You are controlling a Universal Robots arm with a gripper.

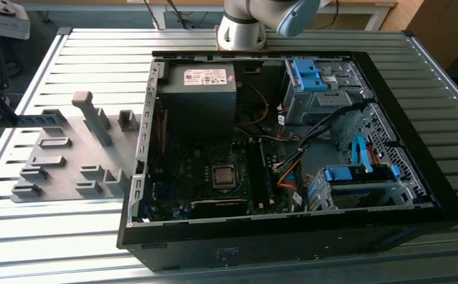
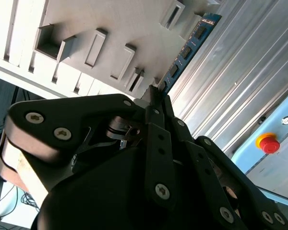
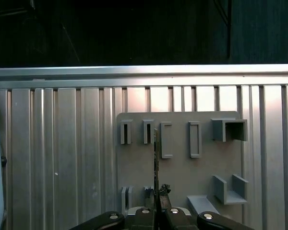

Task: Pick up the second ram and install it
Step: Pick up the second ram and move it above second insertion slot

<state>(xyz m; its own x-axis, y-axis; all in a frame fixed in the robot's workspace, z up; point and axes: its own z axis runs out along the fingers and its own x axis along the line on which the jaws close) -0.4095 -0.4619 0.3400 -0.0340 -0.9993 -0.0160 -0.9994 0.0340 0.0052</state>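
The second ram [image 2: 189,45] is a thin blue-green board with dark chips. My gripper [image 2: 156,93] is shut on one end of it, fingers pressed together on the board. In the first wrist view the ram [image 3: 156,158] appears edge-on, running out from the gripper [image 3: 158,199] over the grey holder plate [image 3: 182,177]. In the exterior view the gripper [image 1: 8,118] is at the far left, and the ram [image 1: 44,120] reaches out level from it above the back of the holder plate [image 1: 71,160].
An open black computer case [image 1: 292,231] fills the middle and the exterior view's right, with motherboard [image 1: 221,171], cables and blue drive cages [image 1: 363,174]. A slatted metal table [image 1: 55,236] carries everything. A red stop button [image 2: 269,143] sits on a pale box. Tall grey holder blocks [image 1: 94,118] stand up.
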